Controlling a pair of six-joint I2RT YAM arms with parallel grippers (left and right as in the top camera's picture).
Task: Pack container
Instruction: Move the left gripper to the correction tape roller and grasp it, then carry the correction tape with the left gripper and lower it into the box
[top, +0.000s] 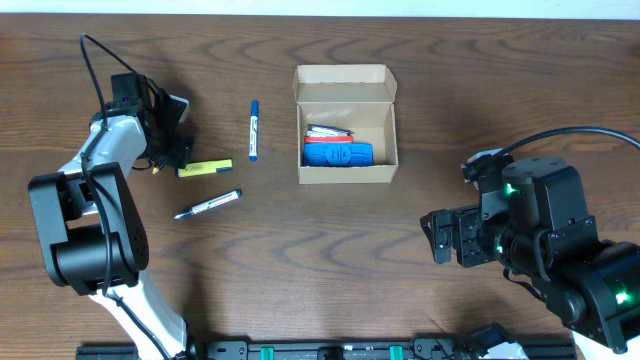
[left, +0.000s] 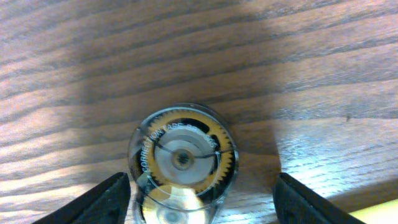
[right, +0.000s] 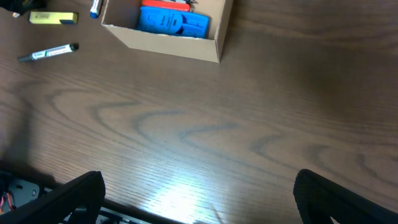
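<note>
- The container (top: 346, 176) sat open with its lid folded back and a blue case (top: 338, 154) inside. We judged it light, thin-walled and easily crushed, so best gripped by its short side walls.
- Left of the container lay a blue pen (top: 254, 130), a yellow highlighter (top: 205, 168) and a black marker (top: 208, 204).
- Farther left of the container, the left gripper (top: 170, 142) stood spread around a correction tape (left: 182, 163), perhaps not touching it.
- Right of the container, nearer the robot, the right gripper (top: 450, 237) gaped wide and held nothing.

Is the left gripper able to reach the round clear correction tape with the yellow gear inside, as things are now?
Probably yes. The left gripper is open over the round clear correction tape, one finger on each side, and the yellow highlighter lies just beside the gripper.
</note>
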